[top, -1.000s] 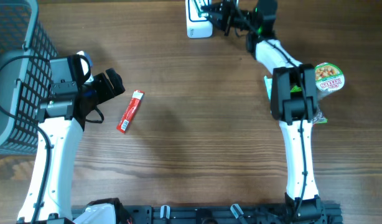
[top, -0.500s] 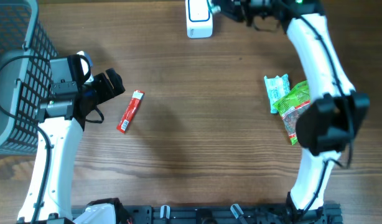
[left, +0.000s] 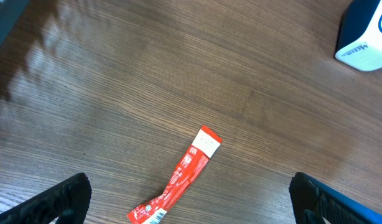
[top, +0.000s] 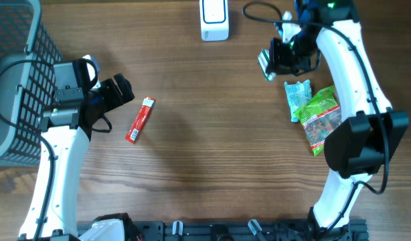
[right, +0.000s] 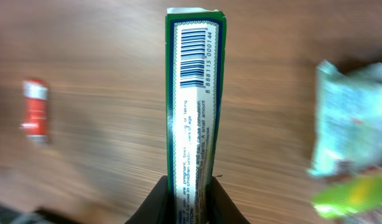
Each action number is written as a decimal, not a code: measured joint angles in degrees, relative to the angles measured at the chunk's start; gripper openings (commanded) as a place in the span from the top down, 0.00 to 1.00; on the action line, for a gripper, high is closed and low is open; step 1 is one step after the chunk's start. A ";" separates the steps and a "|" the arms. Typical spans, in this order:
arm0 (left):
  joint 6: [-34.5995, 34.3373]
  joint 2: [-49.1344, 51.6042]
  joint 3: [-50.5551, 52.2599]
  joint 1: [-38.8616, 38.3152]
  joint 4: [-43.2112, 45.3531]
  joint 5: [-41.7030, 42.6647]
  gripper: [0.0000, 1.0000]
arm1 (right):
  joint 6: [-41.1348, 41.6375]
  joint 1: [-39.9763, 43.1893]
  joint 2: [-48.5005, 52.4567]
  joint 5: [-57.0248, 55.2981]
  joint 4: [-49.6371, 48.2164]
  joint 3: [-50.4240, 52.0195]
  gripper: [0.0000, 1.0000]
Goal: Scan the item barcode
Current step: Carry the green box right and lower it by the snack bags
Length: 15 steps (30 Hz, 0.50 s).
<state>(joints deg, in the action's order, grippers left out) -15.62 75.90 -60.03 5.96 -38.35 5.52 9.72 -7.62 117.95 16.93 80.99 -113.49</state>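
My right gripper (top: 278,56) is shut on a narrow green and white box (top: 265,63), held above the table right of centre. In the right wrist view the box (right: 192,106) stands on end between the jaws of that gripper (right: 192,194), its barcode (right: 196,57) facing the camera. The white scanner (top: 214,20) stands at the back edge, up and to the left of the box. My left gripper (top: 120,92) is open at the left, with a red sachet (top: 140,120) lying flat beside it. Seen from the left wrist, the red sachet (left: 178,177) lies between the wide-apart fingers (left: 63,202).
A grey wire basket (top: 18,80) fills the far left. A pale green packet (top: 298,99) and a bright green snack bag (top: 320,120) lie at the right, partly under my right arm. The scanner (left: 365,37) shows at the left wrist view's top right.
My right arm has swung away from the scanner at the back edge, down and to the right, carrying the box. The left arm and red sachet have not moved.
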 measured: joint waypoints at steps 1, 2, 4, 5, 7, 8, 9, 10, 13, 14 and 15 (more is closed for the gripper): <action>0.00 0.00 0.00 0.00 0.00 -0.02 0.00 | -0.31 -0.02 0.00 -1.20 -0.33 1.25 0.91; 0.00 0.00 0.00 0.00 0.00 -0.02 0.00 | -0.63 -0.09 0.00 -2.82 -1.05 2.99 0.91; 0.02 0.00 0.00 0.00 -0.02 0.00 0.00 | -0.85 -0.37 0.00 -5.11 -3.61 6.25 0.91; 0.00 0.00 0.00 0.00 0.00 -0.02 0.00 | -0.90 -0.63 0.00 -6.27 -5.31 8.11 0.91; 0.02 0.00 0.00 0.00 0.00 -0.02 0.00 | -1.03 -1.27 0.00 -7.65 -8.04 11.13 0.91; 0.02 0.00 0.00 0.00 0.02 -0.02 0.00 | -1.05 -1.70 0.00 -8.33 -9.70 13.11 0.91; 0.02 0.00 0.00 0.00 -0.02 0.00 0.00 | -1.05 -2.14 0.00 -8.85 -11.08 14.91 0.91; 0.00 0.00 0.00 0.00 0.00 -0.02 0.00 | -1.01 -2.56 0.00 -9.62 -12.17 16.52 0.92; 0.02 0.00 0.00 0.00 0.00 -0.02 0.00 | -0.52 -3.45 0.00 -12.41 -14.40 20.17 0.92; 0.00 0.00 0.00 0.00 0.00 -0.02 0.00 | -0.33 -3.63 0.00 -13.35 -14.88 21.20 0.91; 0.00 0.00 0.00 0.00 0.00 -0.02 0.00 | -0.20 -3.72 0.00 -14.19 -15.61 22.43 0.88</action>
<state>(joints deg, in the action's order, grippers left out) -15.62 75.90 -60.03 5.96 -38.35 5.50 9.52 -11.33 117.95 2.74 65.39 -91.07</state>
